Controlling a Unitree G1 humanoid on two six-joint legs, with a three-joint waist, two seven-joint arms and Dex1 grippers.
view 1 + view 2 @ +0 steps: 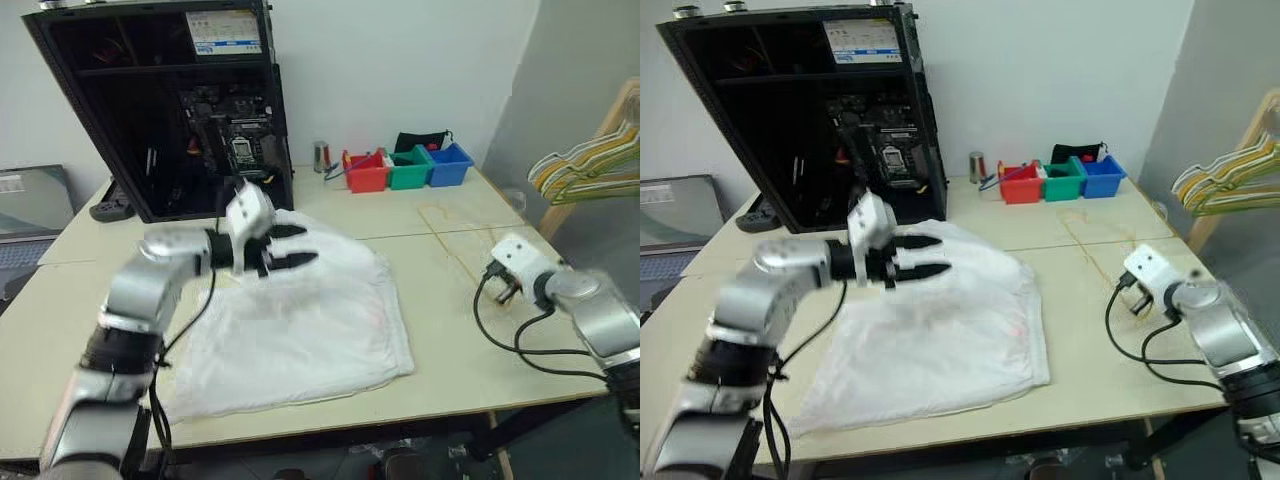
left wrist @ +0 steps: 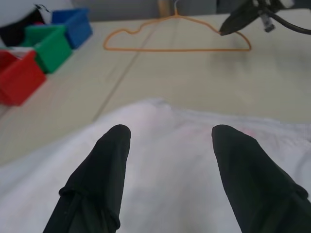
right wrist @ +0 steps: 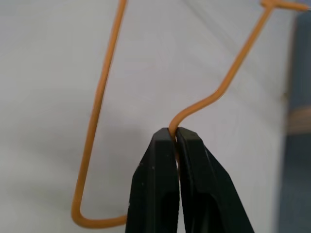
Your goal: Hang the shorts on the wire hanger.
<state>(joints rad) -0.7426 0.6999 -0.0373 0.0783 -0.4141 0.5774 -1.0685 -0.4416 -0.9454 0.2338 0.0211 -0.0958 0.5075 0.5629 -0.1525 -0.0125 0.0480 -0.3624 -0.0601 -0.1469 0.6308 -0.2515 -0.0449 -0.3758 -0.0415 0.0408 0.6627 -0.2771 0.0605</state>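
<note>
One thin orange wire hanger [image 3: 99, 92], wrinkled white shorts [image 1: 300, 330], beige table [image 1: 455, 375]

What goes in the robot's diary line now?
right fingers: shut on hanger | left fingers: open above shorts | hanging: not yet

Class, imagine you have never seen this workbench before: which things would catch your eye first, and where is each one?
The big white shorts lie spread across the middle of the table, with the open left gripper hovering over their far edge. On the robot's right, the right gripper is shut on the thin wire hanger. Behind stands an open black computer case, with red, green and blue bins beside it.
</note>
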